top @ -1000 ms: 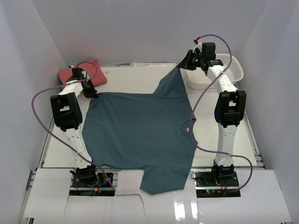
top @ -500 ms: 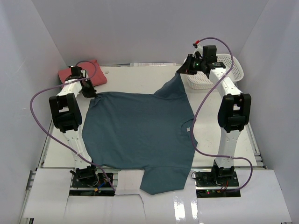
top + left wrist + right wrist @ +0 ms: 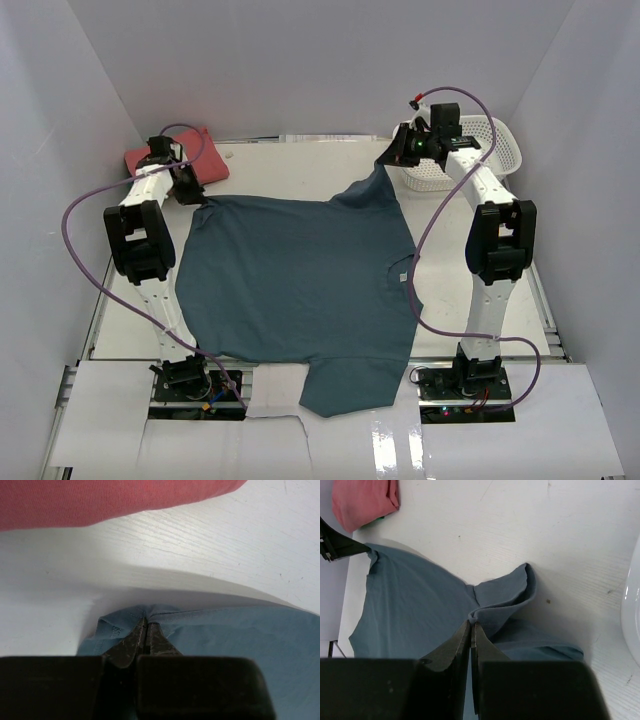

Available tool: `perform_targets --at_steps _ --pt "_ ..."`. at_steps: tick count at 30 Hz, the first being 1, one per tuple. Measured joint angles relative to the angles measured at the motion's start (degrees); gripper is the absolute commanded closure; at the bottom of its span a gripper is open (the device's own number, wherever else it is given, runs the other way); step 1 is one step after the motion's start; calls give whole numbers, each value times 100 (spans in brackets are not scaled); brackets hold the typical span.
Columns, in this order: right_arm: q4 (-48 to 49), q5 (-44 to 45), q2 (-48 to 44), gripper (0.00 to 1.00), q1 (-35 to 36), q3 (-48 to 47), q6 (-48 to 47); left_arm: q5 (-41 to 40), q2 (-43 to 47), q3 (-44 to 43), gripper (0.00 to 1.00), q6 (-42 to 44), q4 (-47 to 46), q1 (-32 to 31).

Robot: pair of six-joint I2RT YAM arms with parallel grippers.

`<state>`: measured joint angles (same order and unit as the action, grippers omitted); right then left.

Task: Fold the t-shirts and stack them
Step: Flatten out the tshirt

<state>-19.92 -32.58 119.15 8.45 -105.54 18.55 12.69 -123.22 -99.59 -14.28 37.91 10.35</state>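
Left gripper (image 3: pixel 145 628): pinching teal t-shirt (image 3: pixel 300 280) | right gripper (image 3: pixel 471 626): pinching it too

Coral-red cotton tee (image 3: pixel 100 500) cut off at left wrist view's top; white lattice basket (image 3: pixel 508 148) partly hidden by right arm (image 3: pixel 497 240).

I'm working in a robotics lab test cell: bare pale walls (image 3: pixel 300 60) box in the white table (image 3: pixel 290 165) left, right and far, with a cabled left arm (image 3: pixel 140 240) and right arm (image 3: pixel 495 240) bolted at its near edge.

White basket (image 3: pixel 505 140) just beside right tool (image 3: pixel 471 622), coral tee (image 3: pixel 100 500) near left tool (image 3: pixel 145 622)
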Motion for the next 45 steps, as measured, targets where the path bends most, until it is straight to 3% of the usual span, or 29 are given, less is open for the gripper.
perform_targets --at_steps 26,35,43,45 --pt "-103 -20 -564 92 37 378 -122 251 240 -621 100 179 748 0" --pt "-103 -20 -553 92 37 378 -125 -63 -282 -1021 99 151 863 0" --pt "-111 -20 -476 92 37 376 -131 -627 -590 -1768 74 -59 909 11" --pt "-111 -20 -457 92 37 378 -142 -966 -577 -1834 58 -131 804 17"
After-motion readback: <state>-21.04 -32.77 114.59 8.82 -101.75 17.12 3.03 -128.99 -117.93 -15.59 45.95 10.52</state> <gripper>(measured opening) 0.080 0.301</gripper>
